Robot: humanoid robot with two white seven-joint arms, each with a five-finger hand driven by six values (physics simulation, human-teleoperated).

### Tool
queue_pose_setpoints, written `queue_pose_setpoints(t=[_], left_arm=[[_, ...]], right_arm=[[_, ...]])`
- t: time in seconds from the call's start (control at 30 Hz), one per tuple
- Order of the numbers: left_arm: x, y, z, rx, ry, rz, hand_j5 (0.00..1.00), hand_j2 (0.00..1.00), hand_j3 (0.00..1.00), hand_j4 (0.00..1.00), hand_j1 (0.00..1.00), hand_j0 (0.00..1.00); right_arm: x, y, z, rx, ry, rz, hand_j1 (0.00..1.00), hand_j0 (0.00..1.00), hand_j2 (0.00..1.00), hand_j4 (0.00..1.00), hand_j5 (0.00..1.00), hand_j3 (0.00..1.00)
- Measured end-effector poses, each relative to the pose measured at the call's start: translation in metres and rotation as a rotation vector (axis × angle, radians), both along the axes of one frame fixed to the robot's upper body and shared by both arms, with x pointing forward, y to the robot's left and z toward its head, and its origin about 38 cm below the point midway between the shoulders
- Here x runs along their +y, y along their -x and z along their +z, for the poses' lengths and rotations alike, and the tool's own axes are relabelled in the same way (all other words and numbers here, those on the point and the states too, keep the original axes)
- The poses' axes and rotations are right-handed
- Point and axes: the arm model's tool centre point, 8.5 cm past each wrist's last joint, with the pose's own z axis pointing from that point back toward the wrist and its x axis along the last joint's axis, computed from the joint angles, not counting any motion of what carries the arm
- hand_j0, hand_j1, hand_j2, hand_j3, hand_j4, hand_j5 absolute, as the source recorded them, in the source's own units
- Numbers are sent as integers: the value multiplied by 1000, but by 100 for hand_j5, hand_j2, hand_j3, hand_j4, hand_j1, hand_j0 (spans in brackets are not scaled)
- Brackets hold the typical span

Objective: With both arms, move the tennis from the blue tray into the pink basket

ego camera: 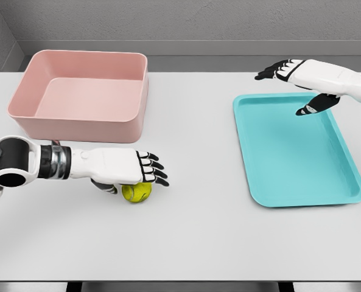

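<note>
A: Eyes on the ball [137, 192], it's down on the table [198, 237], in front of the basket [80, 94] and just off that basket's front right corner.

B: And the left hand [122, 167] is right over it. Palm down, fingers [153, 169] stretched forward past the top of the ball, thumb tucked low on the side away from the basket's corner.

A: Is that a grip?

B: Hard to call. The hand covers the ball's upper half and looks to be touching it, but the fingers lie fairly straight rather than wrapped around. Whether it truly has hold of the ball, I cannot tell.

A: The basket, pink, sits upright with nothing inside, behind the left hand.

B: Now across from the basket, well to its right, lies the tray [290, 158], flat on the table.

A: And the right hand [299, 82] hangs above the tray's far edge, about level with the basket's back half. Fingers spread and loose, thumb pointing down toward the tray, nothing in it.

B: So the ball is far nearer the basket than the tray, resting on the table under that left hand.
</note>
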Motion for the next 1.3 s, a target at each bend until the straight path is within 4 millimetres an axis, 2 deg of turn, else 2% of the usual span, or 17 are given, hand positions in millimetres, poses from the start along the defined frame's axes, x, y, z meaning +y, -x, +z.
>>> queue_pose_setpoints(t=[0.73, 1.3], left_arm=[[2, 7, -11, 27, -3, 1, 100, 100, 100, 100, 100, 100], [4, 8, -11, 28, -3, 6, 100, 100, 100, 100, 100, 100]], right_arm=[[-1, 1, -4, 9, 0, -2, 100, 100, 100, 100, 100, 100], [-2, 1, -4, 10, 2, -6, 100, 100, 100, 100, 100, 100]])
